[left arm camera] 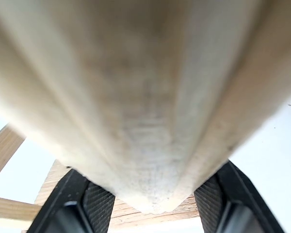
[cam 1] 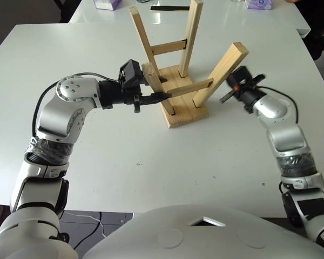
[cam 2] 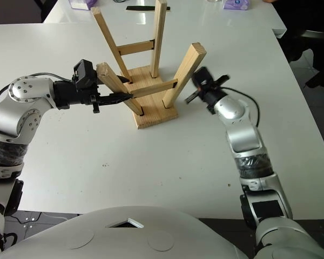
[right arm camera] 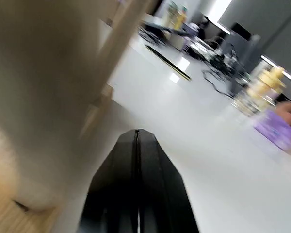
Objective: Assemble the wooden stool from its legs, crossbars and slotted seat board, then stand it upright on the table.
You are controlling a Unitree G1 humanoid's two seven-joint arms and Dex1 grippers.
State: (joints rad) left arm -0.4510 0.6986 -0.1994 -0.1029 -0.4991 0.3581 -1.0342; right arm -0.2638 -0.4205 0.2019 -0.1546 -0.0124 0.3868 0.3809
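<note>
The stool is mostly together but lies upside down: the slotted seat board (cam 1: 188,114) sits flat on the desk (cam 1: 124,162), toward the far edge and about midway between the left and right edges, with all four legs pointing up. The two far legs (cam 1: 142,35) (cam 1: 191,32) rise from the board with a crossbar (cam 1: 167,47) joining them. The nearer pair looks less settled. The near-left leg (cam 1: 151,73) leans, the near-right leg (cam 1: 227,67) tips well out toward the right edge, and a second crossbar (cam 1: 191,86) runs between them. The left tool (cam 1: 161,96) is pinching the near-left leg partway up, close to the crossbar joint, and its wrist view shows a pad on either side of the wood. The right tool (cam 1: 227,97) has its fingers pressed together with nothing between them, and its tip is just beside the leaning near-right leg; I cannot tell whether it touches. By my reckoning every part has found its place. What is left is to bring the near pair straight and fully home in their slots, then turn the whole stool over onto its feet. As for writing, I can read none. The wood is bare, and the two purple packets (cam 1: 107,4) (cam 1: 259,4) at the far edge carry print too small to make out.
</note>
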